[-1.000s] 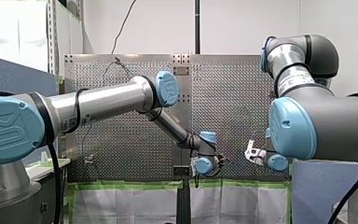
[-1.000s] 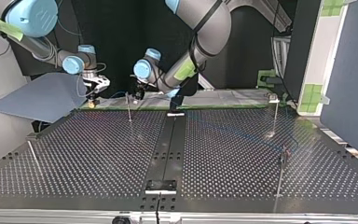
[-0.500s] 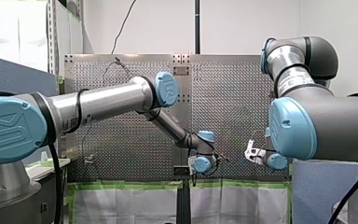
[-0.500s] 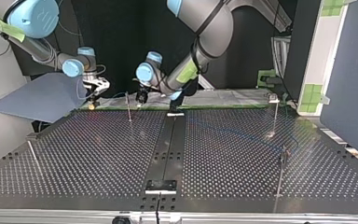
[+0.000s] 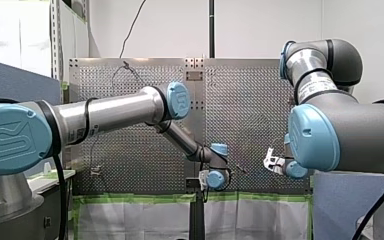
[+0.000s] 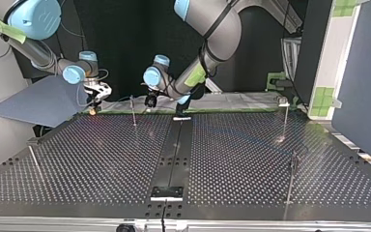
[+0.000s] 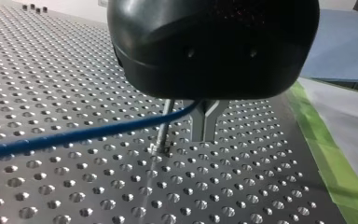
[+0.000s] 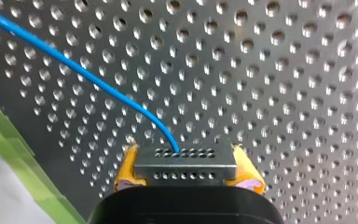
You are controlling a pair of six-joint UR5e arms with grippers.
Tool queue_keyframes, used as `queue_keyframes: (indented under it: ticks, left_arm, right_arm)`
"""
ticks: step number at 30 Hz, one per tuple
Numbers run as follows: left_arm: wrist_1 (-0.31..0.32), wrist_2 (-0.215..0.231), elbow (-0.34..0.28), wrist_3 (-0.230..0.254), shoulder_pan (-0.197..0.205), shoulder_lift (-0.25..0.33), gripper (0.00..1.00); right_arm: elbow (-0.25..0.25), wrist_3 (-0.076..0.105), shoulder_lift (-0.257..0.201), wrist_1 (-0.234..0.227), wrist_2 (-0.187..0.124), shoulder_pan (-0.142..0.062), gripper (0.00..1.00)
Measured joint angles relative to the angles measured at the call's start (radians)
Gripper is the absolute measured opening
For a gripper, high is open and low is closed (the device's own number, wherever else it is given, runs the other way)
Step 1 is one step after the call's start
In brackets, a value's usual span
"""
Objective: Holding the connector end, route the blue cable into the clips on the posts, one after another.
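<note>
In the right wrist view my right gripper (image 8: 186, 179) is shut with its yellow pads on a grey connector block (image 8: 185, 163). The blue cable (image 8: 74, 70) leaves the block and runs away over the perforated table. In the top view that gripper (image 6: 92, 108) hangs at the far left edge. My left gripper (image 6: 149, 101) hangs just right of a thin post (image 6: 133, 111). In the left wrist view its metal fingers (image 7: 204, 126) are shut. The blue cable (image 7: 74, 135) runs from their base, across the post (image 7: 163, 128).
Other thin posts stand at the top view's right (image 6: 286, 118), near right (image 6: 292, 179) and near left (image 6: 34, 162). A dark centre rail (image 6: 174, 154) splits the table. Green tape (image 7: 326, 154) marks the far edge, with a blue-grey panel (image 6: 38, 101) beyond it.
In the top view my left gripper has moved a little right and down, away from the post. My right gripper has edged left. The cable stretch over the right half still shows faintly.
</note>
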Motion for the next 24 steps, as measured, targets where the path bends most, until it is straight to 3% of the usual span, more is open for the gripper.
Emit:
queue_keyframes:
  ticks: [5,14,19,24]
  left_arm:
    - [-0.007,-0.013,0.023,0.000,0.007,-0.006,0.00]
    - [-0.002,-0.065,0.034,0.009,0.032,-0.007,0.00]
    - [0.000,-0.070,0.034,0.014,0.039,-0.007,0.00]
    - [0.001,-0.059,0.034,0.016,0.040,-0.007,0.00]
  right_arm:
    - [-0.002,0.028,0.000,0.000,0.046,-0.004,0.00]
    - [-0.018,0.036,0.001,0.002,0.115,-0.004,0.00]
    - [-0.021,0.034,0.001,0.003,0.118,-0.003,0.00]
    - [-0.023,0.032,0.001,-0.001,0.103,-0.001,0.00]
